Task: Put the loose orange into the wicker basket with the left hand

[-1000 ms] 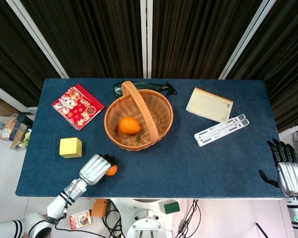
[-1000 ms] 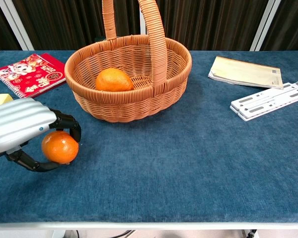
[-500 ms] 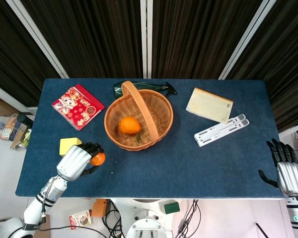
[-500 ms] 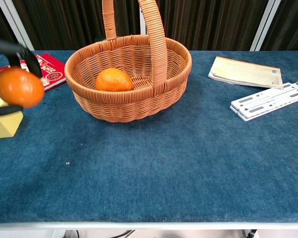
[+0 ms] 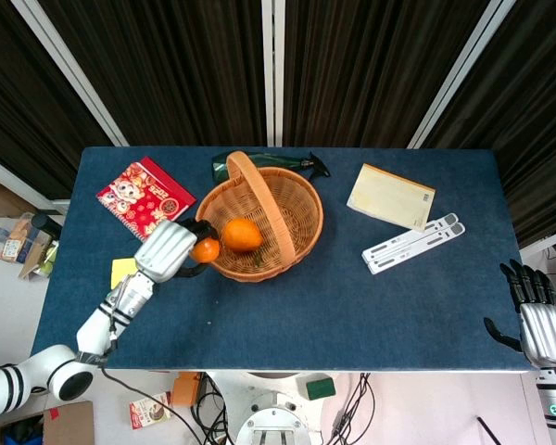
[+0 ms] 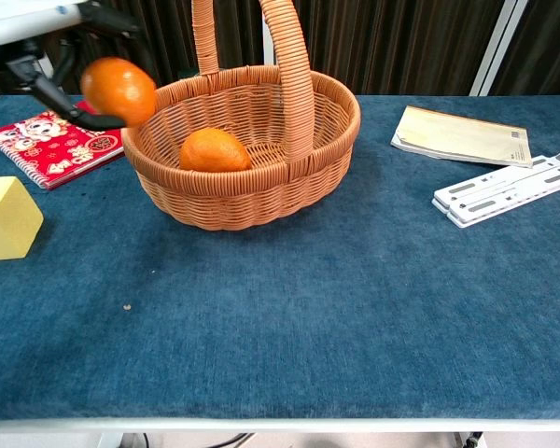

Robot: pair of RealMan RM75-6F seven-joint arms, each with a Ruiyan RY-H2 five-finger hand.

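My left hand holds the loose orange in the air, just outside the left rim of the wicker basket. A second orange lies inside the basket, beside its tall arched handle. My right hand hangs off the table's front right corner, holding nothing, fingers straight and slightly apart; the chest view does not show it.
A yellow block sits front left, partly under my left arm. A red notebook lies back left, a dark green bottle behind the basket. A beige book and a white stand lie at the right.
My left hand has lifted the orange off the table near the front edge and carried it up and toward the basket's left rim. The right hand has not moved.
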